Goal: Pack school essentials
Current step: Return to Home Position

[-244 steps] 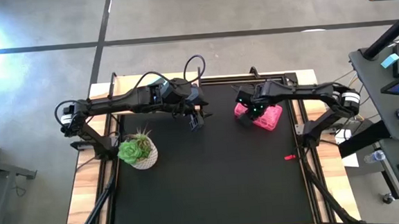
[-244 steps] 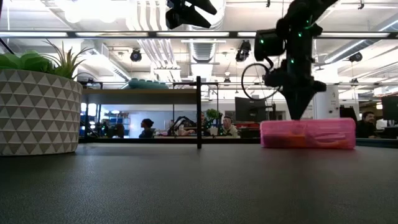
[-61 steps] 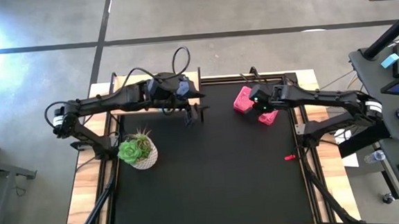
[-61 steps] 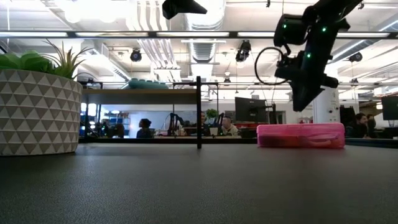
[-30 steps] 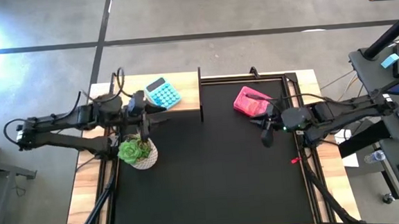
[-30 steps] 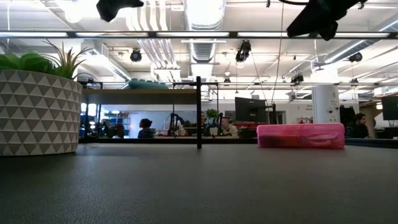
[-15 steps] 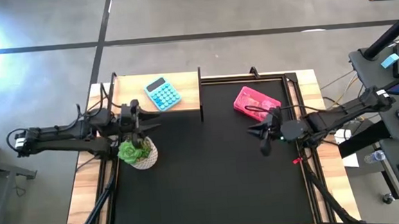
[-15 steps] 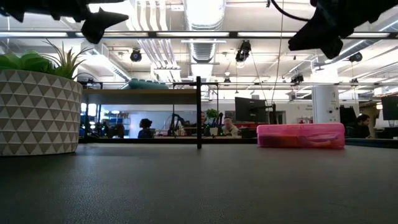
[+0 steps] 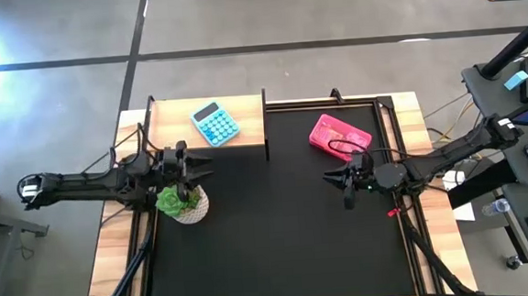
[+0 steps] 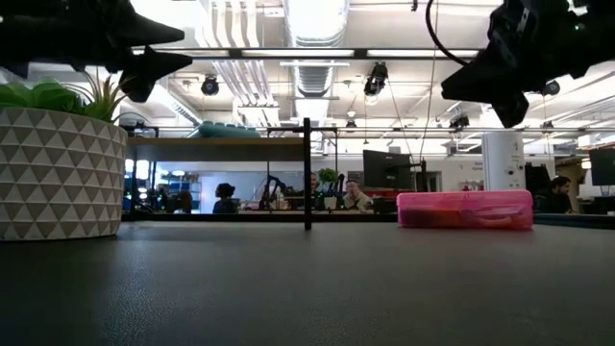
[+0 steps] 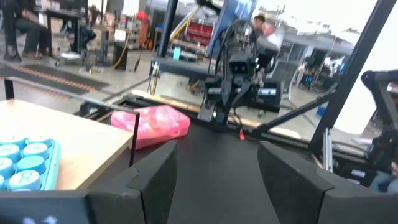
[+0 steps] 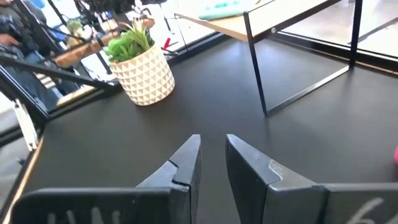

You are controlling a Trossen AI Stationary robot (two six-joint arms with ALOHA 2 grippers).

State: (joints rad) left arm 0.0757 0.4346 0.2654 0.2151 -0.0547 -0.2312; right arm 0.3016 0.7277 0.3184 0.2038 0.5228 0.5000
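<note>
Check the right gripper (image 12: 212, 138) first. Its two fingers stand close together with a narrow gap between them, and they hold nothing. It hangs above the right half of the black mat (image 9: 279, 248), clear of the surface, and points toward the middle of the table. The pink supply box (image 9: 339, 134) lies just beyond it, near the mat's far right corner and apart from the fingers. The box lid is down, but you can see some of the contents through its pink side in the low view. A small red object (image 9: 392, 212) lies at the mat's right edge, beside the right arm.

Next, check the left gripper (image 11: 217, 149). Its fingers are spread wide and hold nothing. It hangs above the mat's left edge, over the far side of the potted plant (image 9: 183, 202). The blue calculator (image 9: 215, 123) lies on the raised wooden shelf (image 9: 175, 117) at the table's far left, apart from the gripper. People (image 10: 228, 197) sit in the room behind the table.
</note>
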